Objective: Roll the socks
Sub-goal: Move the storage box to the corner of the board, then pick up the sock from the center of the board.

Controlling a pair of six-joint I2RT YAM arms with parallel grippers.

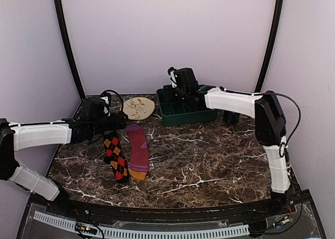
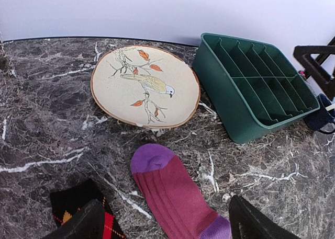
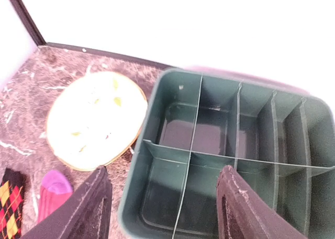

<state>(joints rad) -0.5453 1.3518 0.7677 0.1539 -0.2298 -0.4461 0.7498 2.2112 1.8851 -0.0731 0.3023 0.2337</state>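
A magenta sock with purple toe and orange cuff (image 1: 138,151) lies flat on the marble table; its toe shows in the left wrist view (image 2: 172,192). Beside it on the left lies a black, red and orange argyle sock (image 1: 115,156). My left gripper (image 1: 116,123) is open and empty, well above the toe ends of both socks. My right gripper (image 1: 172,82) is open and empty above the green divided bin (image 1: 184,111), whose compartments (image 3: 209,145) look empty.
A round plate with a bird picture (image 1: 138,108) lies at the back left, between the socks and the bin. A dark object (image 1: 231,116) stands right of the bin. Black frame poles rise at both back corners.
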